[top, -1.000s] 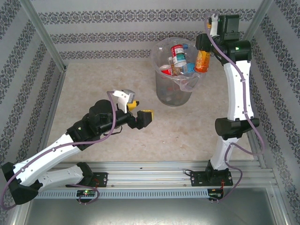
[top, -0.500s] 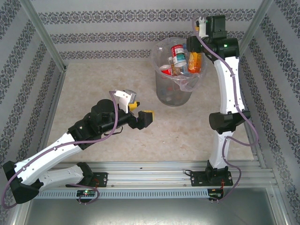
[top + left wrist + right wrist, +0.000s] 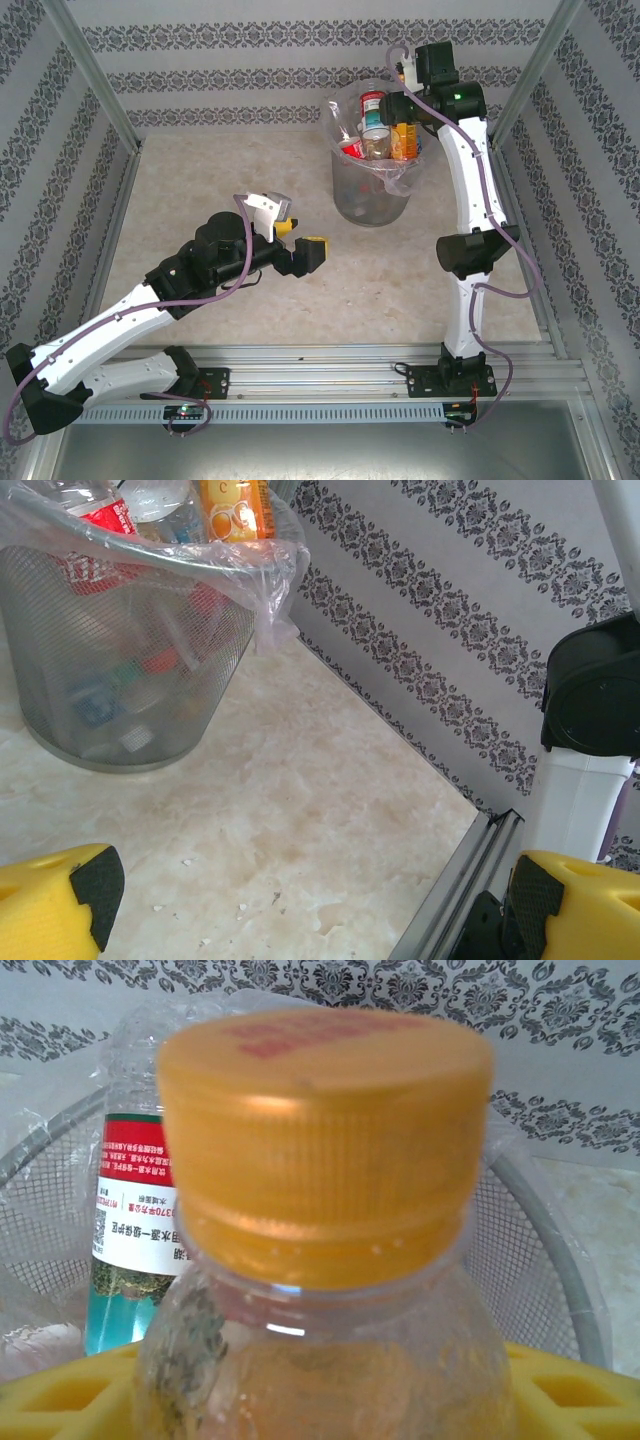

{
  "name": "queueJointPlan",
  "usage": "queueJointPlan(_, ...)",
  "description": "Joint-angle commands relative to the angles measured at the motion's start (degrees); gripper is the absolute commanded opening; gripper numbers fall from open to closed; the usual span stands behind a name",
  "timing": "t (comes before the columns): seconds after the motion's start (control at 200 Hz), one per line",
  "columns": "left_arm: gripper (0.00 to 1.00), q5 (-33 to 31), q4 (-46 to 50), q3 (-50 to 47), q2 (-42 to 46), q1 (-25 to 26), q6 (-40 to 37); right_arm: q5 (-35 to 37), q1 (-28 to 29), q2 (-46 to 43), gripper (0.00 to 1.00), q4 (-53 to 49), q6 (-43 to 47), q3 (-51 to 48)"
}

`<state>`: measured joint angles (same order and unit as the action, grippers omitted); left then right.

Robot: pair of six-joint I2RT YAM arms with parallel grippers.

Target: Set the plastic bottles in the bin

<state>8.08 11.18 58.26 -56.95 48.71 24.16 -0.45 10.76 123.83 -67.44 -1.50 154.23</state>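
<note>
The bin (image 3: 371, 200) is a grey mesh bucket lined with a clear bag, standing at the back of the table with several plastic bottles (image 3: 372, 108) piled in it. My right gripper (image 3: 403, 124) hangs over the bin's right side with an orange-capped bottle (image 3: 405, 142) between its fingers. In the right wrist view that bottle (image 3: 325, 1160) stands upright between the yellow fingers (image 3: 60, 1400), over the bin's rim (image 3: 545, 1230); whether they still press it is hidden. My left gripper (image 3: 300, 238) hovers open and empty left of the bin (image 3: 120, 680).
Patterned walls and metal posts close in the table on three sides. A metal rail (image 3: 470, 880) runs along the table edge near the right arm's base. A red-and-green labelled bottle (image 3: 130, 1230) stands in the bin to the left of the held one.
The right arm has swung left, carrying the orange-capped bottle from outside the bin's right rim to over its inside. The left arm has stayed put.
</note>
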Motion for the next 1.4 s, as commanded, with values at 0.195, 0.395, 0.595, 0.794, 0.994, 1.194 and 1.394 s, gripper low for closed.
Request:
queueJointPlan(0.195, 1.00, -0.25, 0.44, 0.56, 0.49, 0.51, -1.10, -5.30, -1.05, -1.86, 0.84, 0.06, -4.38, 1.07)
queueJointPlan(0.395, 1.00, -0.34, 0.54, 0.13, 1.13, 0.51, -1.14, -7.47, -1.98, -5.08, 0.88, 1.85, -6.42, -2.01)
queueJointPlan(0.595, 1.00, -0.16, 0.04, -0.60, 1.85, 0.51, -1.22, -5.20, -2.24, -12.55, 0.88, 8.43, -6.43, -14.17)
queueJointPlan(0.794, 1.00, 0.36, -1.26, -1.65, 1.93, 0.51, -0.96, -6.40, -2.33, -16.48, 0.75, 10.63, -6.44, -20.91)
queueJointPlan(0.994, 1.00, 0.72, -1.14, -1.95, 2.54, 0.51, -0.96, -5.54, -2.24, -16.82, 0.59, 13.64, -7.01, -26.43)
queueJointPlan(1.194, 1.00, -0.32, -0.32, -2.36, 3.88, 0.51, -1.05, -2.76, -1.67, -14.42, 0.58, 14.16, -6.74, -26.27)
queueJointPlan(1.394, 1.00, -0.65, 0.46, -2.70, 4.42, 0.51, -1.14, -3.86, -0.15, -12.33, 0.56, 13.86, -5.64, -25.12)
